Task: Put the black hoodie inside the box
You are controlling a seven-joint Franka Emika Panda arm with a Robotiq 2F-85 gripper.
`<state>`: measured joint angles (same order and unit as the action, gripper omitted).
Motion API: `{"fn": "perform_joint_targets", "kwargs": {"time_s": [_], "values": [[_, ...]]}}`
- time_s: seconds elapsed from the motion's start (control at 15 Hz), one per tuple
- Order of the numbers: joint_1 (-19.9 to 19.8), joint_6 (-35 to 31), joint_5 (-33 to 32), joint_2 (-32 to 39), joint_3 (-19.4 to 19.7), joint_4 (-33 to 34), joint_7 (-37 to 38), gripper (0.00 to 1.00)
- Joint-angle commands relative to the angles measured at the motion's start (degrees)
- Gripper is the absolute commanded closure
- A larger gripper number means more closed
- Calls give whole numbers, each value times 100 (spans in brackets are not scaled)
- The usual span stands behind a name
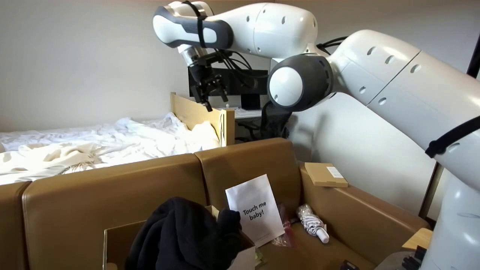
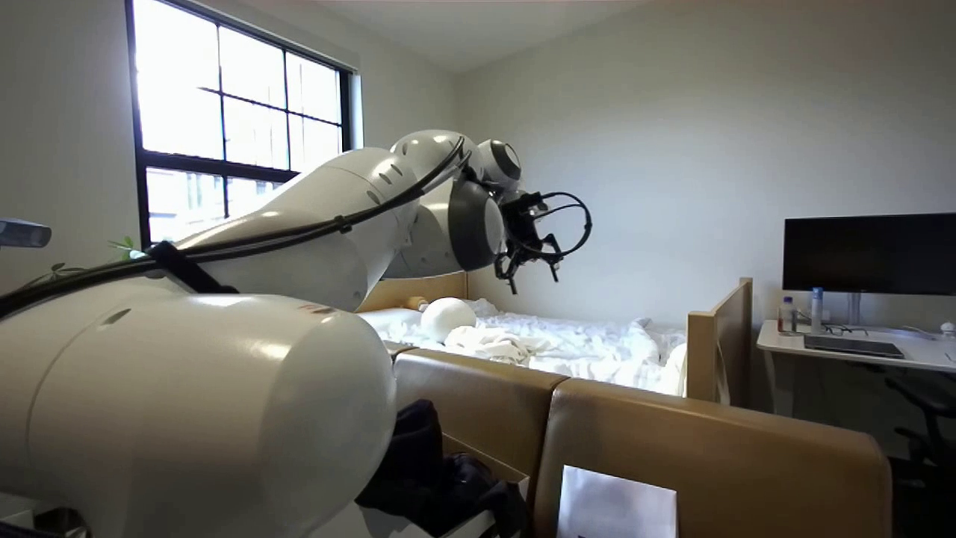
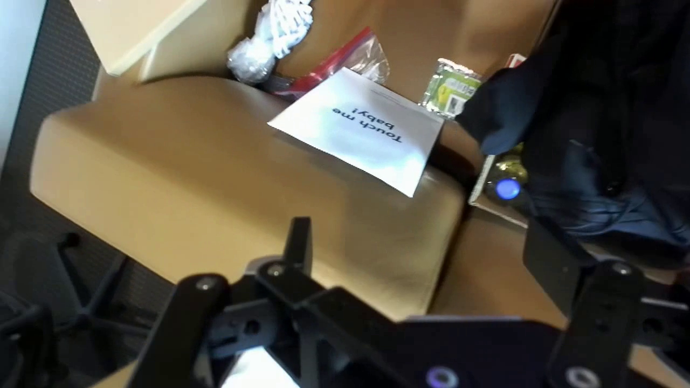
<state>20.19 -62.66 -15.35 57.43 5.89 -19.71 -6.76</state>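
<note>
In an exterior view, your gripper stands spread wide, holding nothing, high at twelve o'clock from the box, presumably for clearance. The hoodie lies heaped in the box's mouth, overhanging its rim toward two o'clock, probably because limp cloth bunches.

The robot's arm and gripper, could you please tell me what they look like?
The arm is glossy white and rounded, with dark grey joint sections, black straps and black cables. The gripper is black and angular, with round screw heads.

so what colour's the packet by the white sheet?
Mostly green, silvery edges; the packet shows best in the wrist view.
</note>
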Motion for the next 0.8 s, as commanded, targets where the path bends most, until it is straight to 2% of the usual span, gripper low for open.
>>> {"fn": "perform_joint_targets", "kwargs": {"time_s": [0.0, 0.33, 0.4, 0.53, 0.73], "values": [[-751, -104, 83, -242, 130, -78, 345, 0], [-1948, -103, 131, -442, 311, -98, 640, 0], [-1670, -82, 25, -378, 288, -159, 374, 0], [-2005, -90, 43, -435, 311, -159, 389, 0], [-1999, -91, 47, -442, 311, -158, 451, 0]]}}
